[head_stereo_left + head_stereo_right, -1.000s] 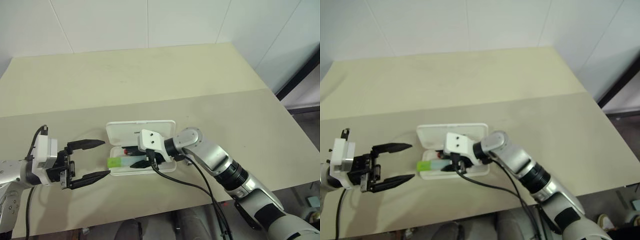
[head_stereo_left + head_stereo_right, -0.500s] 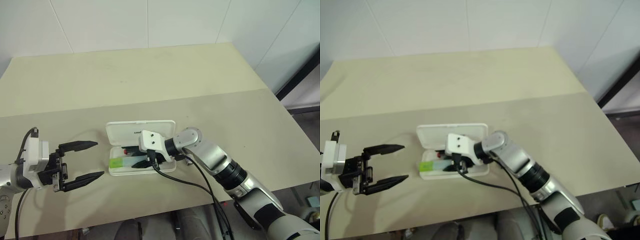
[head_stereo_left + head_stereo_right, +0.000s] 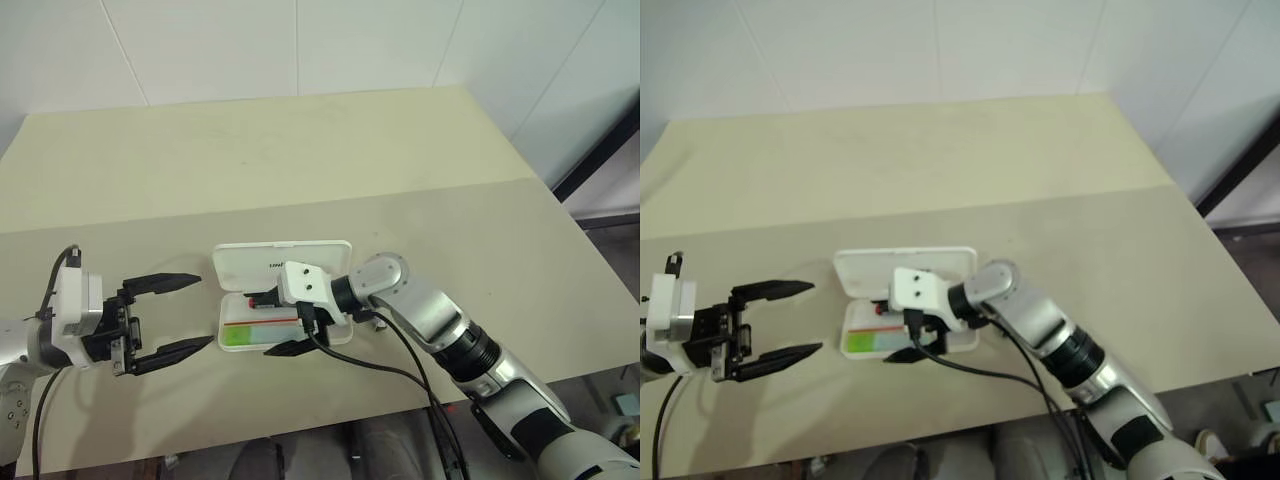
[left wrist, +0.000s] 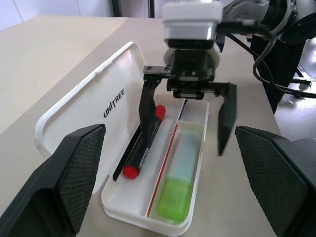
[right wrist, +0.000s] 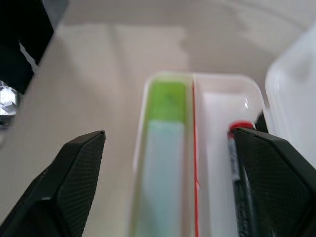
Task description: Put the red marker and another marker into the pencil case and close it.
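Observation:
The white pencil case (image 3: 300,258) lies open on the beige table, lid flat toward the far side. The red marker (image 4: 143,150) rests in the tray's compartment next to the lid. The green-capped pale marker (image 4: 180,182) lies flat in the compartment nearest the table's front edge. My right gripper (image 3: 278,322) hangs open just above the tray, one finger on either side of it, holding nothing. My left gripper (image 3: 203,311) is open too, a short way to the left of the case at table height, pointing at it.
A black cable (image 3: 370,365) loops from my right wrist over the table's front edge (image 3: 300,425). A seam (image 3: 450,190) crosses the tabletop behind the case. The table ends at the right edge (image 3: 590,270), with white wall beyond the far side.
My right gripper has opened and let go of the green-capped marker, which now lies flat in the tray. The left gripper has stayed open in about the same place.

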Robot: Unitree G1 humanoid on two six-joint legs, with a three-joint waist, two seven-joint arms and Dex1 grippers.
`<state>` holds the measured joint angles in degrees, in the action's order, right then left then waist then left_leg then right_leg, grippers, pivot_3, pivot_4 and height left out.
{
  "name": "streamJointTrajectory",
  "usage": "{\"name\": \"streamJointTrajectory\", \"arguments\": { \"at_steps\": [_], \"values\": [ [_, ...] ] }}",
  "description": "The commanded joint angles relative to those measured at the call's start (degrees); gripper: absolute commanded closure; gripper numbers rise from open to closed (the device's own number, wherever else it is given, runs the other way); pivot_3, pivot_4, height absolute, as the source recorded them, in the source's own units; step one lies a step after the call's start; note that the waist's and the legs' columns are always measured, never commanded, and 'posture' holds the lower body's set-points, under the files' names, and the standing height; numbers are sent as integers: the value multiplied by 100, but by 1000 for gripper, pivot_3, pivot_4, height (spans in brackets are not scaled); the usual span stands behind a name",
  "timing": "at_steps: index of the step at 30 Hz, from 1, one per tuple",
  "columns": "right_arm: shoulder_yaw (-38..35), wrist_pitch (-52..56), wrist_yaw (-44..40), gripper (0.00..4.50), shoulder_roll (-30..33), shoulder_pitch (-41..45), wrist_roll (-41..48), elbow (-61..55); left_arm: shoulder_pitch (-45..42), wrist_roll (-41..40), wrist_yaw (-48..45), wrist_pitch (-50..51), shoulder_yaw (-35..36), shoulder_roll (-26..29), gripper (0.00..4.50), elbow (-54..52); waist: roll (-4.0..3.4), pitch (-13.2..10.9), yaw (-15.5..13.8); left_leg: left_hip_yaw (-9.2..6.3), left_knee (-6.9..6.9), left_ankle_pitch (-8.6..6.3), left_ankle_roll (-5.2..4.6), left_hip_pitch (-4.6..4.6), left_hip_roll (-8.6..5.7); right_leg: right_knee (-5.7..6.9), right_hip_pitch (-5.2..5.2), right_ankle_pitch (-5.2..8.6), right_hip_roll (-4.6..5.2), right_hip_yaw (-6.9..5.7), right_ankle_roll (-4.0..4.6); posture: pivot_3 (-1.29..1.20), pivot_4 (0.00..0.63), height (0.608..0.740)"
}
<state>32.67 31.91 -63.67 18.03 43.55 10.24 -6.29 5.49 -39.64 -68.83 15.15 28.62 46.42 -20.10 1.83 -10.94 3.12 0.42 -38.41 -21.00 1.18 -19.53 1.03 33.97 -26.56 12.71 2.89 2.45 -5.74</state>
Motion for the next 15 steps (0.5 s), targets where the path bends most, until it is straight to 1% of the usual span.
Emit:
{"name": "streamJointTrajectory", "arguments": {
  "at_steps": [1,6,9,11,15],
  "values": [
    [-328,465,-55,19,176,-162,423,-836,-130,-64,73,-59,-109,-17,0,-140,0,0,-6,0,0,0,0,0,-1,0,0,0,2,-2,0,0,150,740],
    [-551,1079,70,19,497,-434,790,-1595,-312,-96,136,-47,-361,-81,0,-151,0,0,-22,-4,-5,0,0,-1,-12,2,1,0,33,-39,0,0,150,740],
    [-879,1568,294,19,721,-638,1056,-2055,-582,-71,190,-45,-730,-201,0,-156,0,0,-36,-4,-14,-1,-1,0,-18,6,5,0,46,-51,-1,0,150,740],
    [-1057,1812,468,19,759,-679,1193,-2203,-719,-70,216,-50,-889,-277,0,-139,0,0,-47,-3,-29,-2,-3,-4,-20,7,8,-1,48,-58,-2,0,150,740],
    [-1906,2617,1147,19,863,-875,1564,-2757,-1077,-71,301,-11,-1396,-560,0,-148,1,0,-105,-4,-55,-3,-5,-7,-23,7,10,-1,51,-58,-3,0,150,740]
  ]
}}
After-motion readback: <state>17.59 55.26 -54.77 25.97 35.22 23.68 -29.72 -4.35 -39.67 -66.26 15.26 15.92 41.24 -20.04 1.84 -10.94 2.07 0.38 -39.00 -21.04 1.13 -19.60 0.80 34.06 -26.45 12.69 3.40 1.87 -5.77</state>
